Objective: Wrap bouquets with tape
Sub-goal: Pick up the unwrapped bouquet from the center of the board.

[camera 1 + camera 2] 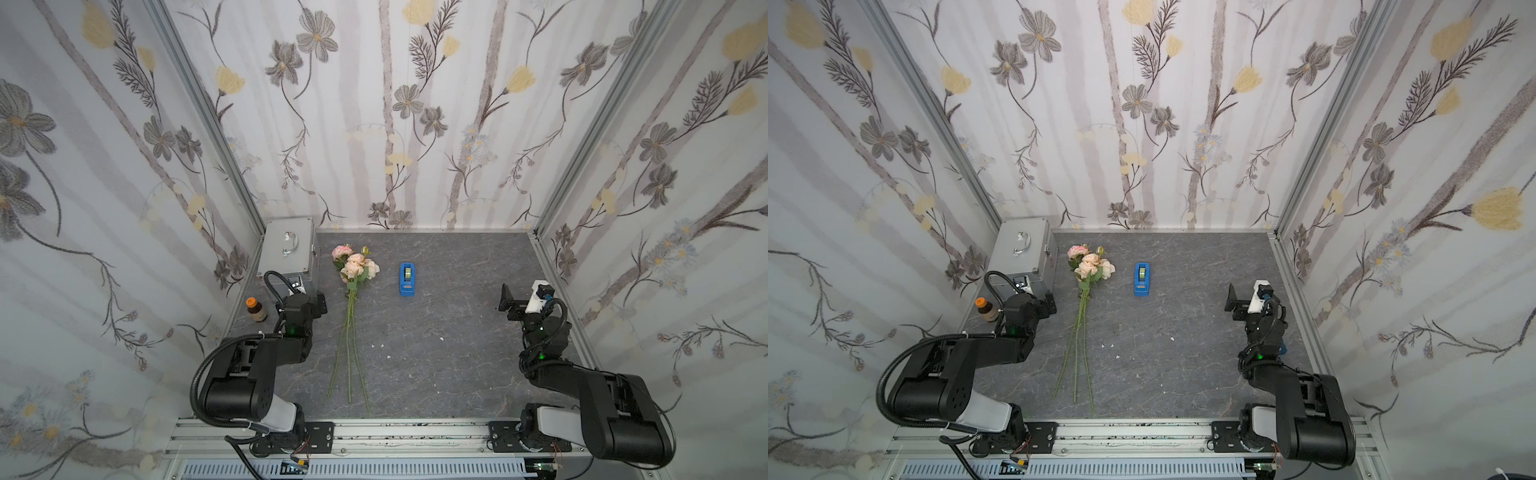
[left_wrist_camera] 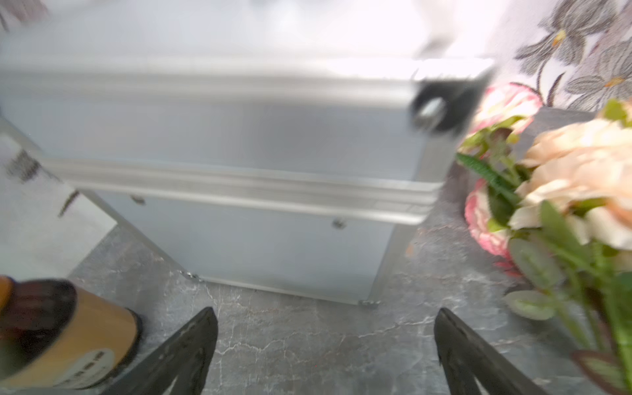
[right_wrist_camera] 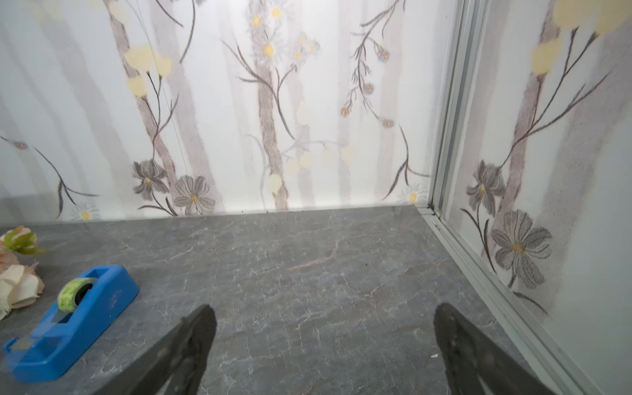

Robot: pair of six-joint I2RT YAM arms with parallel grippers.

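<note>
Bouquet [image 1: 354,266] lies flat on table [image 1: 457,332], long axis near-to-far with blooms at the far end, stems just beside left arm [image 1: 297,316], the nearer one; tape [image 1: 407,279] stands apart, between bouquet and right arm [image 1: 544,332]; both sets of jaws wide, empty.

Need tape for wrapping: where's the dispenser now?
In both top views the dispenser stands on the table, just right of the roses, not touching them.
</note>
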